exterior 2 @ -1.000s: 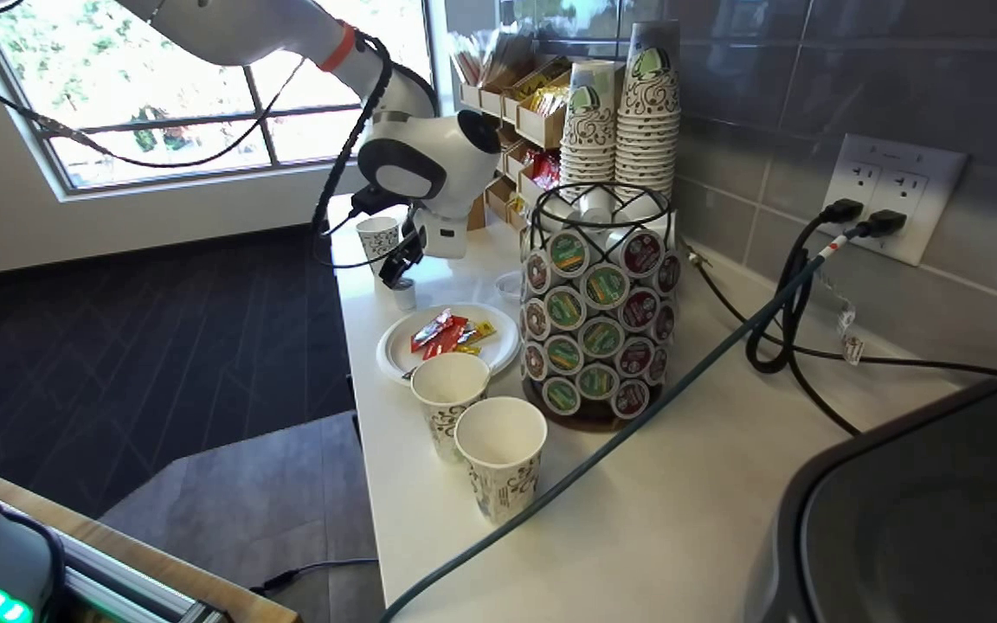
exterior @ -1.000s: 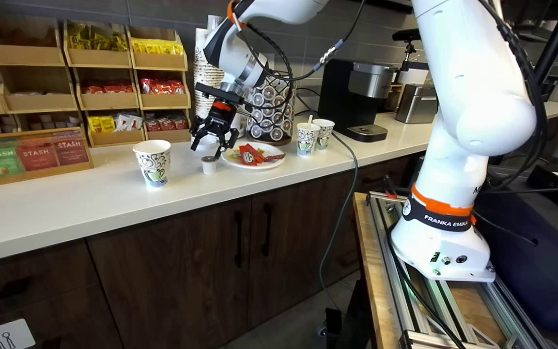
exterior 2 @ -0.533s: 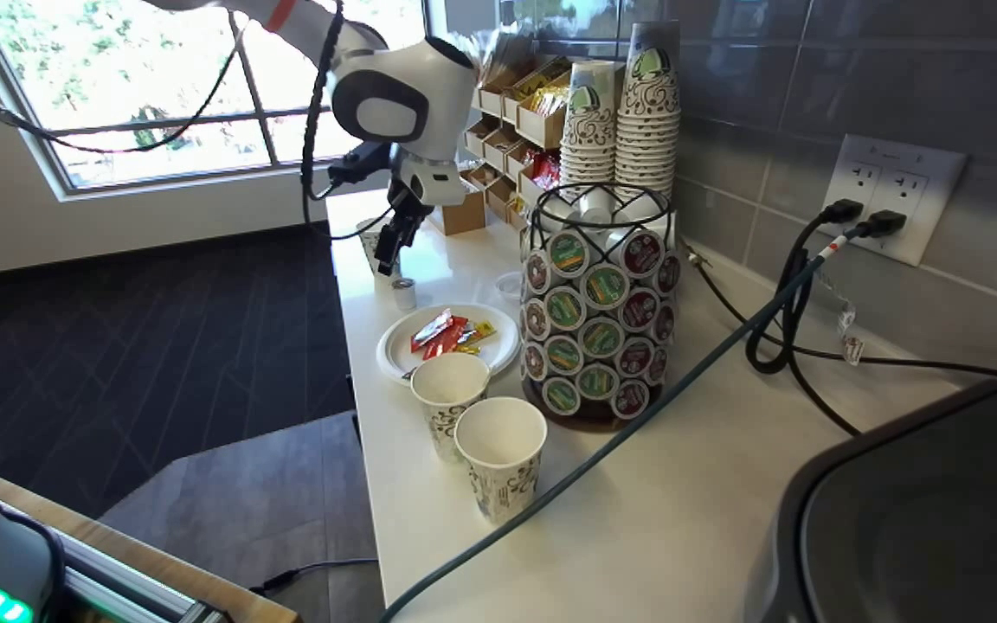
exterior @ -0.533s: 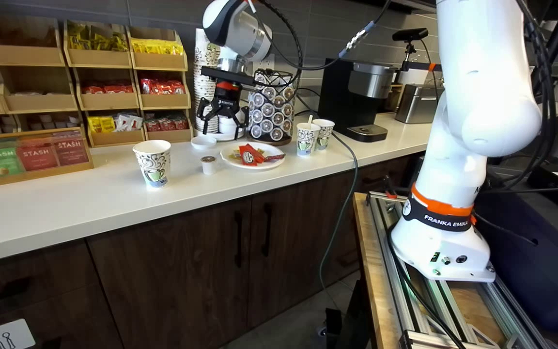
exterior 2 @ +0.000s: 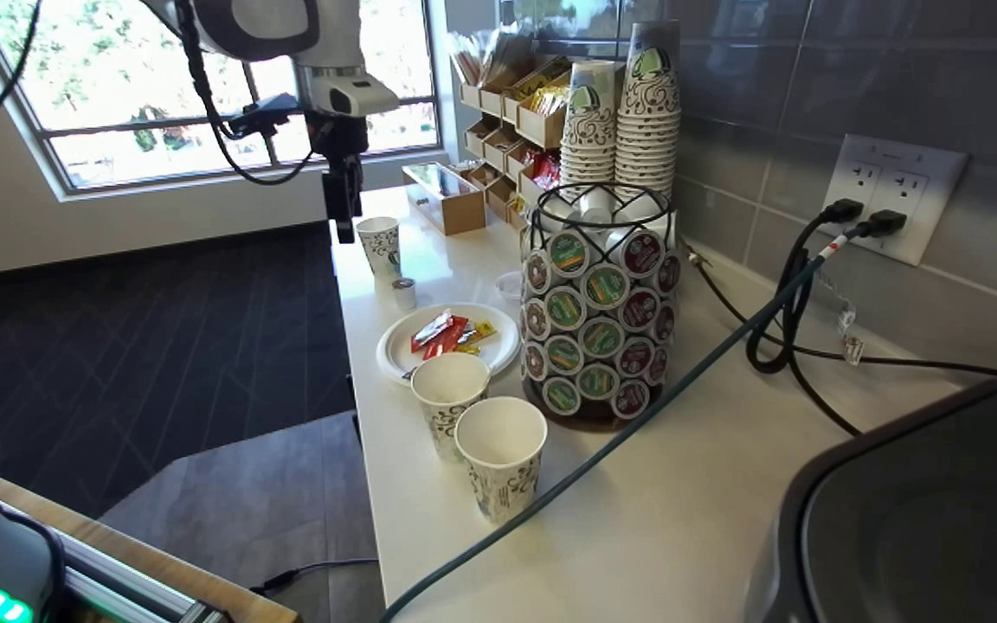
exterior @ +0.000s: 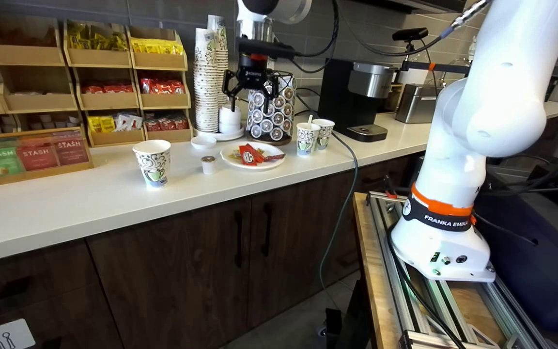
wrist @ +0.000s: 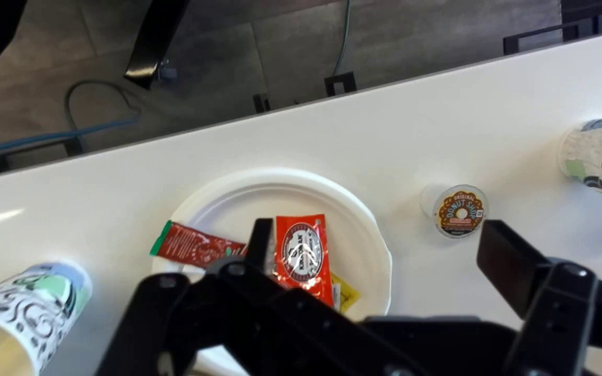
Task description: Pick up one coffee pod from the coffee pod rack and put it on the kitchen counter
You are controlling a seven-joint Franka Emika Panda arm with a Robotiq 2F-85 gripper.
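The coffee pod (exterior: 208, 166) stands upright on the pale kitchen counter (exterior: 90, 198), between a paper cup and a plate. It also shows in an exterior view (exterior 2: 404, 296) and in the wrist view (wrist: 460, 211), its brown printed lid facing up. My gripper (exterior: 250, 107) is open and empty, high above the counter. In the wrist view the gripper (wrist: 377, 240) has its fingers wide apart, with the pod lying beyond the right fingertip. The coffee pod rack (exterior 2: 600, 320), a round wire holder full of pods, stands by the wall; it also shows in an exterior view (exterior: 273, 116).
A white plate (exterior 2: 503, 346) with sauce packets lies beside the pod. Paper cups stand on both sides, one near the pod (exterior: 152, 162) and two by the rack (exterior 2: 498, 459). A small white bowl (exterior: 203, 141), tall cup stacks (exterior: 205, 82) and a coffee maker (exterior: 347, 92) stand behind.
My gripper has risen from just over the pod, straightened to point down, and shifted toward the rack side in an exterior view. The pod stays standing on the counter.
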